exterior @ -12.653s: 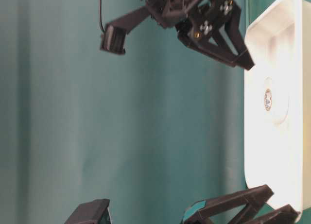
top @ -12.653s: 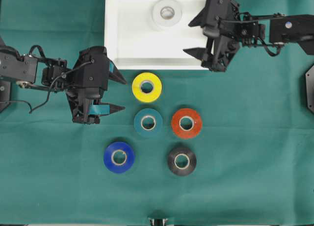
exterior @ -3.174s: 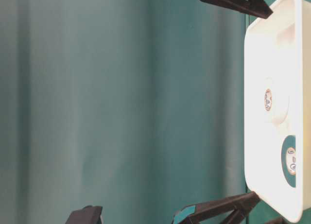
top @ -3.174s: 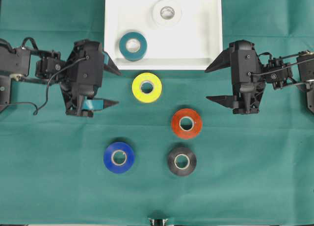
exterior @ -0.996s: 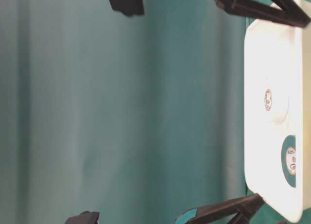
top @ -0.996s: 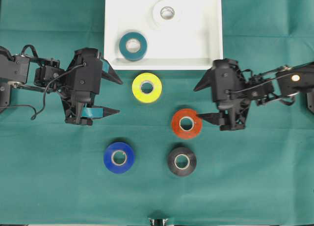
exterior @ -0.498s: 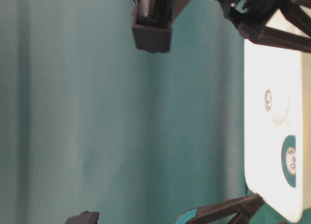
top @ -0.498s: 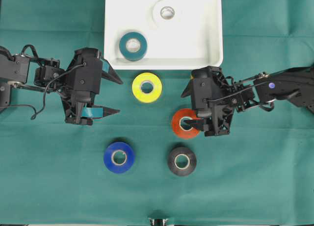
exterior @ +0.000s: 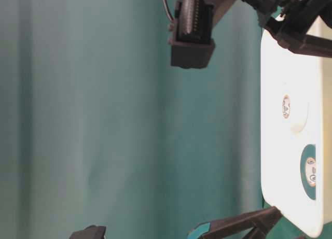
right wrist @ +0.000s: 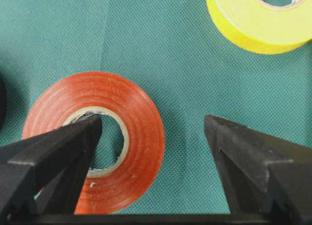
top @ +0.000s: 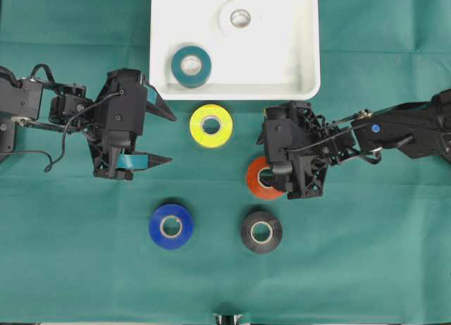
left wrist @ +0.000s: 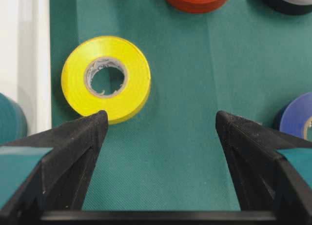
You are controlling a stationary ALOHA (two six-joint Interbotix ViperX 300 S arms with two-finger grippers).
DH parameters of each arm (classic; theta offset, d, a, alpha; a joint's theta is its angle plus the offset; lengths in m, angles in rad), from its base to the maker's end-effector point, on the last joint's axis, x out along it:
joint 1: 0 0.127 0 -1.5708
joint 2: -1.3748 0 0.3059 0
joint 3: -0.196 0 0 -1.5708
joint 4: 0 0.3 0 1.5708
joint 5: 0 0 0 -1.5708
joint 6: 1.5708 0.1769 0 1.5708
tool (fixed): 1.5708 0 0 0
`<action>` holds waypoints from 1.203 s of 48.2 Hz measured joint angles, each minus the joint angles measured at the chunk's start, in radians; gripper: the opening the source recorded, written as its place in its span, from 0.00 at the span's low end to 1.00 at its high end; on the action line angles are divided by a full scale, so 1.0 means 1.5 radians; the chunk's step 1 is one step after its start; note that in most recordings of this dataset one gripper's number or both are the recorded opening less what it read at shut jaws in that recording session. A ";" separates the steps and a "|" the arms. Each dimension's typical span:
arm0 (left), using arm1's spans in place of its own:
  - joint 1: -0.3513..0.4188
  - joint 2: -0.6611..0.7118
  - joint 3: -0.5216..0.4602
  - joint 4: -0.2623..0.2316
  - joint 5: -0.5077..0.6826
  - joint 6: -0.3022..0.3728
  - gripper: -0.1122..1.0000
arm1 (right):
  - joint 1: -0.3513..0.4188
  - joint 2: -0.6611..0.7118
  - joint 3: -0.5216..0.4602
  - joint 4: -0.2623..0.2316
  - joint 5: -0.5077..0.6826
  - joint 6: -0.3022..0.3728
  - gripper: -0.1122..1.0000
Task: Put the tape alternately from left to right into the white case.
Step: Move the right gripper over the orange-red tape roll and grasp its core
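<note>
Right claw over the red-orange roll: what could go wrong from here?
1. The right claw is open with one finger over the core of the red-orange roll and the other outside, so it would pinch one wall; a shallow grip could tilt or drop the roll.
2. The yellow roll lies close by; the outer finger might nudge it.

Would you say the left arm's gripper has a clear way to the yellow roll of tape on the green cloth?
Probably yes. The left gripper stands open with the yellow roll of tape just ahead of one finger, bare green cloth between, and nothing over the roll.
</note>
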 measured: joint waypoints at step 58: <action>0.000 0.000 0.002 0.001 0.000 0.000 0.93 | 0.001 0.012 -0.005 0.000 0.001 -0.002 0.12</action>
